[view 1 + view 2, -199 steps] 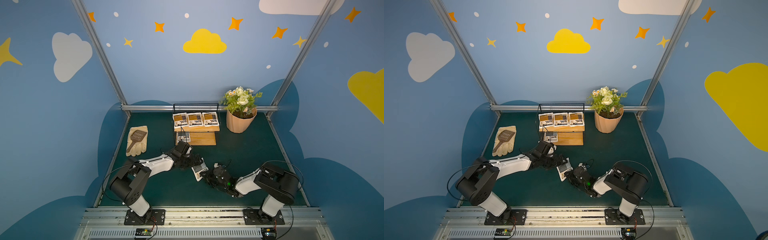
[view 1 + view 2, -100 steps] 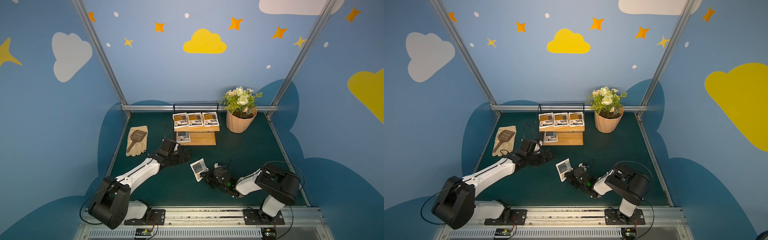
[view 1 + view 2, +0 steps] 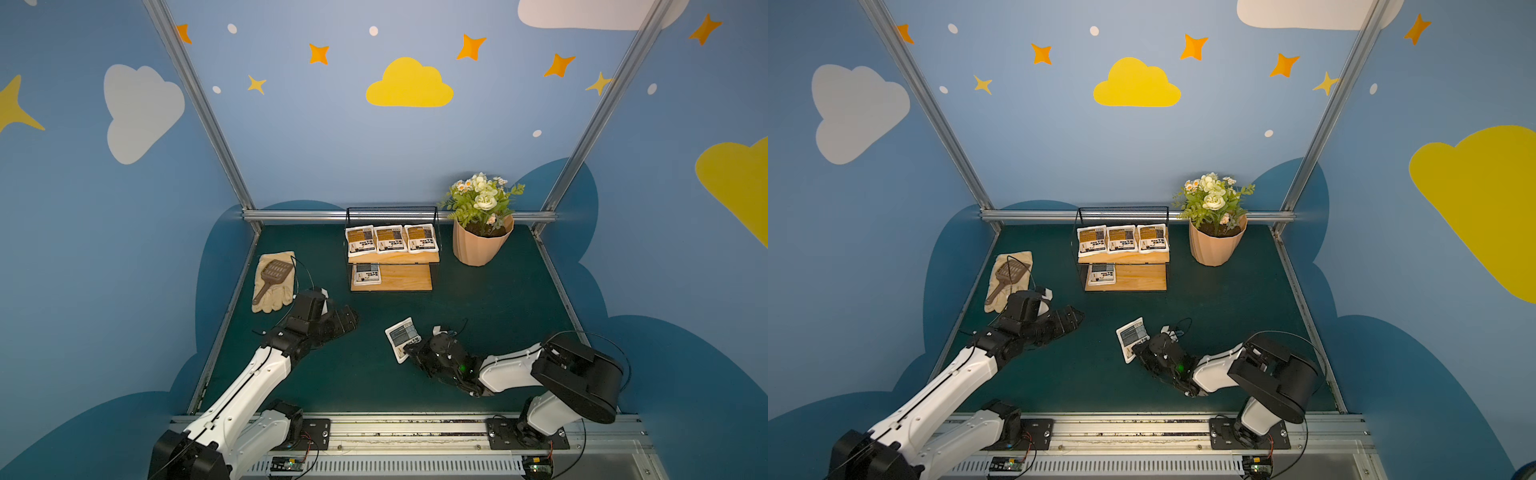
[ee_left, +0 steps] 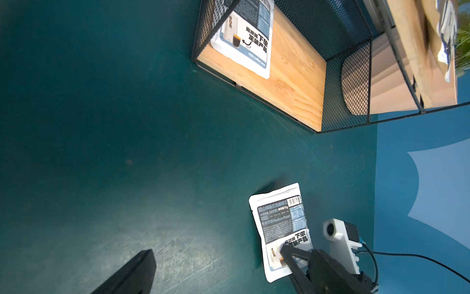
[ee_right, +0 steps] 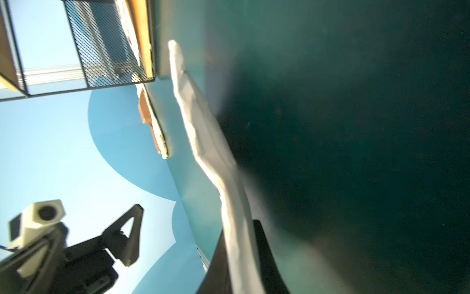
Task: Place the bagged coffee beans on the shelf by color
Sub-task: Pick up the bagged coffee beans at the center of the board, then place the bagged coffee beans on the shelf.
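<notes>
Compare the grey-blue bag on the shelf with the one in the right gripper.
Shelf bag lies flat on the lower board; held bag tilts up off the mat. Shelf bag sits square and free; held bag is skewed, one end pinched by the right gripper. Both: white pouches, grey-blue panels.

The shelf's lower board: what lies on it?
On the lower board, one grey-blue coffee bag lies at the left; the visible rest is bare. Its back, under the upper board, is hidden.

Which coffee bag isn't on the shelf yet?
The loose grey-blue bag out front, pinched at one end by the right claw. The other four sit on the shelf: three yellow-brown bags on top, one shelved grey-blue bag below.
</notes>
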`<state>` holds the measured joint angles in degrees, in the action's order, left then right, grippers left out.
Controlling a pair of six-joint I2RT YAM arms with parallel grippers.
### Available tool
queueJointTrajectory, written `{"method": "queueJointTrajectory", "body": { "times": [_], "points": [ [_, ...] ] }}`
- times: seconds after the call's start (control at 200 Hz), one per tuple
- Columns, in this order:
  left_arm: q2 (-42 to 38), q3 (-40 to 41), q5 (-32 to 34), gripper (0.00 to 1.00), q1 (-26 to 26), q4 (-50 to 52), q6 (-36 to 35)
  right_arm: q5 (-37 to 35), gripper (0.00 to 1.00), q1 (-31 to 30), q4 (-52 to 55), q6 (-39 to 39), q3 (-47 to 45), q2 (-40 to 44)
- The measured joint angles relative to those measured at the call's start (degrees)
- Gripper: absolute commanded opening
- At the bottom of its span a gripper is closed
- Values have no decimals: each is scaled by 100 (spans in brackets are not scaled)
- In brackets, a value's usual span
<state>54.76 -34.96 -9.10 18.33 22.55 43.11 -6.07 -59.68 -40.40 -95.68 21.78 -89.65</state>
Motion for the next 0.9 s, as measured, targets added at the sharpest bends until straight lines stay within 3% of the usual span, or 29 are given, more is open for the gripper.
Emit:
{"method": "queueJointTrajectory", "body": {
  "times": [0.431, 0.901],
  "points": [
    [7, 289, -413, 100, -37, 72, 101, -369, 0, 323, 354, -42, 114, 529],
    [739, 299, -1340, 100, -37, -468, 125, -278, 0, 1021, 417, 160, 911, 197]
  ]
}}
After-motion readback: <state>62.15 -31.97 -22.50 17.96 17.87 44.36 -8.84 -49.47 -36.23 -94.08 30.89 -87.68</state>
